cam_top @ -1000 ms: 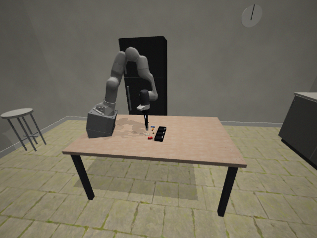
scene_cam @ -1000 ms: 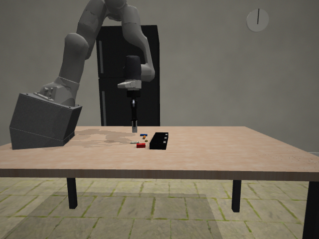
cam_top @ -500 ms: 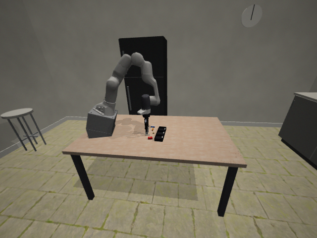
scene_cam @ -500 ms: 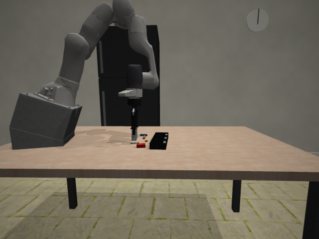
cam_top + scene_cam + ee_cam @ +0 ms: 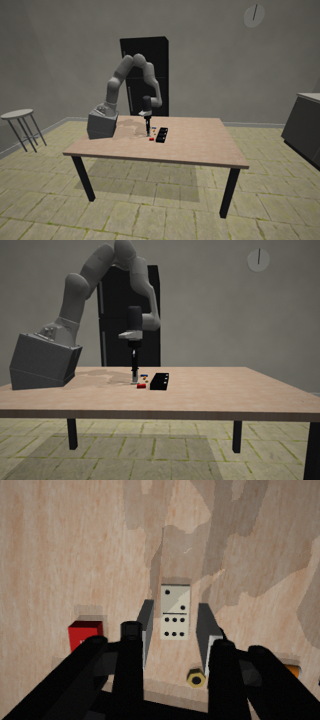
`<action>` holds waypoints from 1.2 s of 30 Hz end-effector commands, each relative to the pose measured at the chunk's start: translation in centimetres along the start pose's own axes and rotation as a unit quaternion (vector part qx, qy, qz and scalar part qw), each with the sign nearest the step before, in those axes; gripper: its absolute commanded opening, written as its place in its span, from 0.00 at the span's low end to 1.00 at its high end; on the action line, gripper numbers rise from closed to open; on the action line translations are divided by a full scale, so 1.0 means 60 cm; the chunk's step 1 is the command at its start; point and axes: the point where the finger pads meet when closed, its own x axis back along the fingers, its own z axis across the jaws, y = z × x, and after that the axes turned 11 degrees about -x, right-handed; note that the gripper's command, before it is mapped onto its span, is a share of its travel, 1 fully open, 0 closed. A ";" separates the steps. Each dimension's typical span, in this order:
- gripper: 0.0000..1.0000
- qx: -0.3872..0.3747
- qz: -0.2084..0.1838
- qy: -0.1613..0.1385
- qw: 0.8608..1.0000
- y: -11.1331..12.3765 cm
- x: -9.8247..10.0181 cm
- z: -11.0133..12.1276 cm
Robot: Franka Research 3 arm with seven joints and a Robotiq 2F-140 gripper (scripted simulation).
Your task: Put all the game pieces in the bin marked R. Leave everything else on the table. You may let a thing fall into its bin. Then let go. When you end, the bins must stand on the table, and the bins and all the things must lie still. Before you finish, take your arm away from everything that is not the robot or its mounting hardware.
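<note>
One domino (image 5: 175,612), lengthwise between claw (image 5: 176,635) fingers.

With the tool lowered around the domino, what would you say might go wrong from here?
1. The tool straddles the domino but has not closed on it; the flat tile could slip out when lifted.
2. A small nut lies close by the fingers; closing might nudge it.
3. The red block sits beside the tool and could be knocked.

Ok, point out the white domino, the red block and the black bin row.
white domino (image 5: 175,612), wrist view, middle of its face
red block (image 5: 86,635), wrist view, its top face
black bin row (image 5: 155,385), exterior view, its near side wall
</note>
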 end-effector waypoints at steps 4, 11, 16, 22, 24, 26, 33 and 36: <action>0.25 0.023 -0.006 0.002 1.000 -0.001 -0.014 0.002; 0.25 0.023 -0.006 0.002 1.000 -0.001 -0.020 0.002; 0.25 0.023 -0.006 0.002 1.000 0.000 -0.020 0.002; 0.13 0.023 -0.006 0.002 1.000 0.000 -0.020 0.002; 0.13 0.023 -0.006 0.002 1.000 0.000 -0.020 0.002; 0.13 0.023 -0.006 0.002 1.000 0.000 -0.020 0.002; 0.13 0.023 -0.006 0.002 1.000 0.000 -0.020 0.002; 0.13 0.023 -0.006 0.002 1.000 0.000 -0.020 0.002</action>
